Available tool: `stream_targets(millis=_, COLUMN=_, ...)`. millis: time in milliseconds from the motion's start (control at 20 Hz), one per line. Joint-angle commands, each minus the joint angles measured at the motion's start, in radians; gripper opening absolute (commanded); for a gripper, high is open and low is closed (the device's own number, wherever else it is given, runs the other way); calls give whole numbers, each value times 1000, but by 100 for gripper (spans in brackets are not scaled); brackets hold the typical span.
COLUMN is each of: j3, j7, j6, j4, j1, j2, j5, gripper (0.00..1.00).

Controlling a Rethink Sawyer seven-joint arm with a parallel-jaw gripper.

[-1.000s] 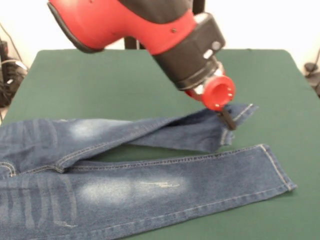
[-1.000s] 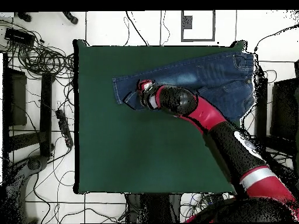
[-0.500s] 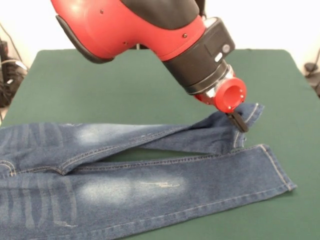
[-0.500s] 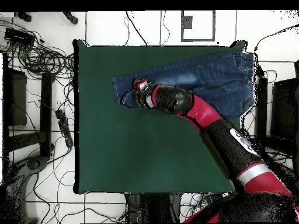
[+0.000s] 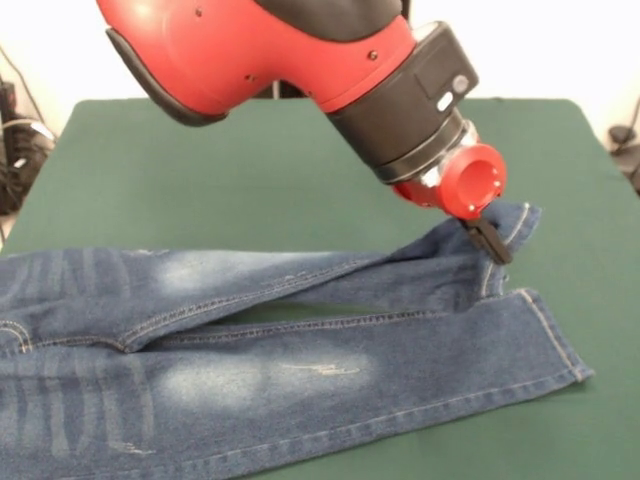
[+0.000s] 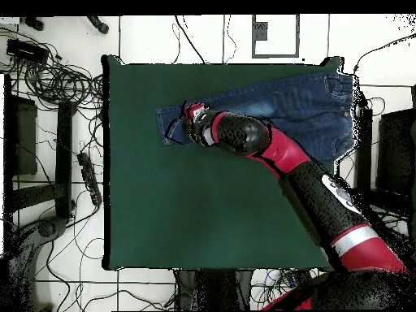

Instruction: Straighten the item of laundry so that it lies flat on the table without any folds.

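Note:
The blue denim jeans [image 5: 250, 380] lie across the near part of the green table [image 5: 230, 170], waist off the left edge of the front view. The near leg lies flat, its hem at the right. The far leg is stretched to the right, partly twisted, and its cuff [image 5: 512, 222] is raised a little. My gripper [image 5: 490, 240] is shut on that cuff; one black finger [image 5: 486, 238] shows below the red wrist. In the overhead view the jeans [image 6: 309, 101] lie along the table's [image 6: 187, 203] top edge, with my gripper [image 6: 188, 115] at their left end.
A tangle of cables [image 6: 57, 81] lies on the floor left of the table in the overhead view. Dark equipment [image 6: 394, 146] stands beyond the table's right edge. My arm [image 6: 317, 195] crosses the table's right part diagonally.
My gripper has moved to the right in the front view, pulling the far leg's cuff with it. The far leg is stretched out longer and lies closer alongside the near leg.

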State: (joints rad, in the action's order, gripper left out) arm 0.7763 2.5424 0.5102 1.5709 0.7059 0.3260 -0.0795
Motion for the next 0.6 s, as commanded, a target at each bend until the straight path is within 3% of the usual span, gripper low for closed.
stream_targets(millis=50, j3=114, j7=9, j6=-82, j4=51, j1=-91, j2=26, j5=17, gripper=0)
stream_targets(millis=600, j3=3, j7=185, j6=-202, j4=59, j1=-236, j2=90, j5=73, gripper=0)
